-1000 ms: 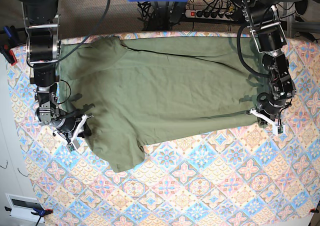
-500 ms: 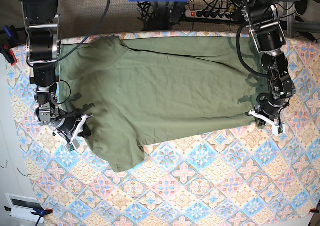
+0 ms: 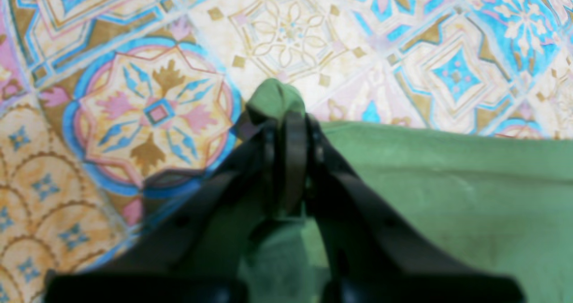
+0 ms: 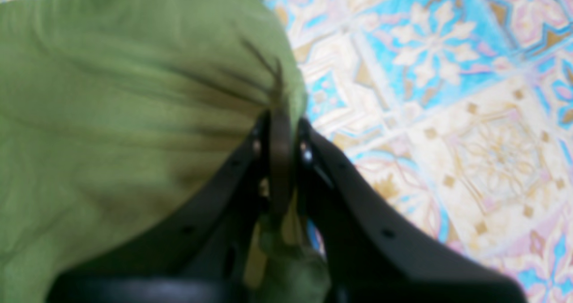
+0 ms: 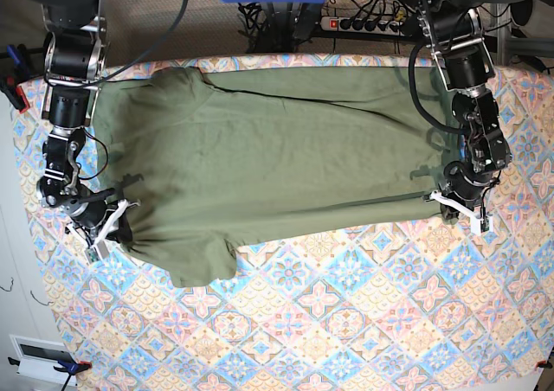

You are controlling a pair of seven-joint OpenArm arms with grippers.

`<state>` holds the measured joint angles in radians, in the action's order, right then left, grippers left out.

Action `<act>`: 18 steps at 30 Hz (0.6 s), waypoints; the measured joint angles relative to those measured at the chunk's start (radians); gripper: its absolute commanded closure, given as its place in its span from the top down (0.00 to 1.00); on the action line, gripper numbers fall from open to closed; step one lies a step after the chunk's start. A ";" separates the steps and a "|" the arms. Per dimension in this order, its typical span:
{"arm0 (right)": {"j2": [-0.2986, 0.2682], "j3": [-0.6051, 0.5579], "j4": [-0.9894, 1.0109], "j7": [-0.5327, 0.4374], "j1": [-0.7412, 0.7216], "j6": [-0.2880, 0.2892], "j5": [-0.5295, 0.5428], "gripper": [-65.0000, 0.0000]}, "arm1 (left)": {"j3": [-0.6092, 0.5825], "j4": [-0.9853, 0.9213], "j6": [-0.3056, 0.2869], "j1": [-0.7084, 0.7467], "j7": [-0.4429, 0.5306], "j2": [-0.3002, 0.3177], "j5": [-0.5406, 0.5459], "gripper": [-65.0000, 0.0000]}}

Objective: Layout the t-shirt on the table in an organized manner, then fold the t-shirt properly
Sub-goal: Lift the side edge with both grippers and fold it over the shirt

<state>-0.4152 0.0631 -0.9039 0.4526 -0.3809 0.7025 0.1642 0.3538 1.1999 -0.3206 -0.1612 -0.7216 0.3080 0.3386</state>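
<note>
Base view: both jaws pinch the t-shirt (image 5: 268, 149) at opposite edges.

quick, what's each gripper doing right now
Left gripper: closed, pinching a corner of the olive-green cotton t-shirt.
Right gripper: closed, pinching the t-shirt's edge.

The olive-green cotton t-shirt (image 5: 277, 162) covers the far half of the tile-patterned pastel table (image 5: 346, 322); the near half lies bare. The two arms flank the cloth at its side edges. Black cables and a power strip (image 5: 363, 19) crowd the far rim.
</note>
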 measured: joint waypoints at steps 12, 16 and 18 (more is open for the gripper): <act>0.000 0.114 -0.275 0.073 0.204 0.001 0.001 0.01 | 0.066 0.269 -0.086 0.237 0.000 0.020 0.092 0.00; 0.001 0.135 -0.320 0.103 0.251 0.005 0.001 0.01 | 0.108 0.299 -0.084 0.302 -0.001 0.025 0.160 0.00; 0.003 0.140 -0.343 0.112 0.260 0.005 0.001 0.01 | 0.131 0.319 -0.092 0.340 -0.004 0.022 0.177 0.00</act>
<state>-0.4126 0.2035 -1.2472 0.5648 -0.1211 0.7074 0.1650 0.4850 1.5185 -0.4126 0.1783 -0.7258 0.3302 0.5156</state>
